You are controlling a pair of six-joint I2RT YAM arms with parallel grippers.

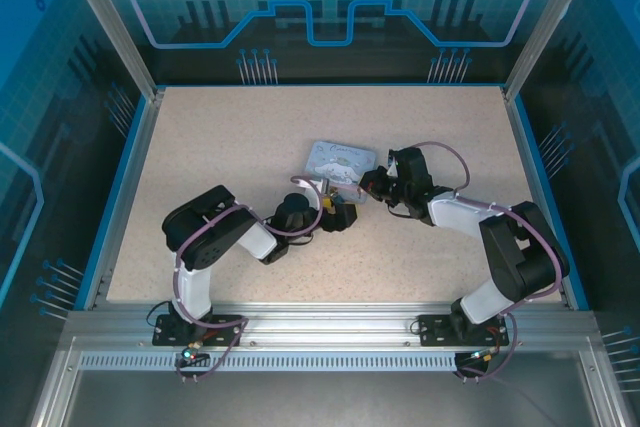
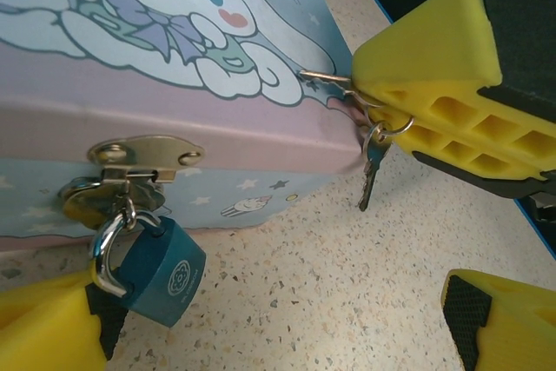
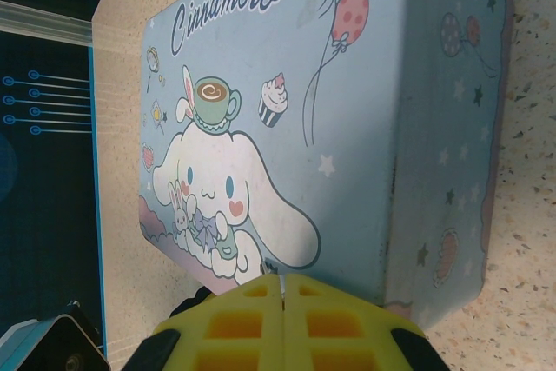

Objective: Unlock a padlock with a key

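Two arms meet mid-table in the top view, both wrists crowded against the near side of a pastel cartoon tin box [image 1: 340, 159] on the speckled table [image 1: 220, 147].

Going left to right in the left wrist view, the padlock [image 2: 161, 271] is in the lower left. It has a blue body and a silver shackle, and it hangs from the brass hasp [image 2: 139, 155] on the box's front wall. Its body leans right up against one of the left gripper [image 2: 278, 310] fingers [image 2: 43, 327]. The other finger is way over in the lower right corner, so that gripper is spread wide and gripping nothing, with bare table between the fingers.

The box lid and front wall take up the upper left and middle, and the box corner sits between the padlock and everything further right.

Past that corner, the key [image 2: 323, 78] pokes out leftward from the right gripper [image 2: 387, 102], its blade lying over the lid's corner. A little ring [image 2: 395, 126] under those fingers carries a second key [image 2: 372, 171], which dangles in front of the box corner with its tip just off the table.

In the right wrist view the yellow fingers are pressed together at bottom centre with a thin sliver of metal pinched between them, so that one's clamped tight on the key. The key and padlock are well apart.
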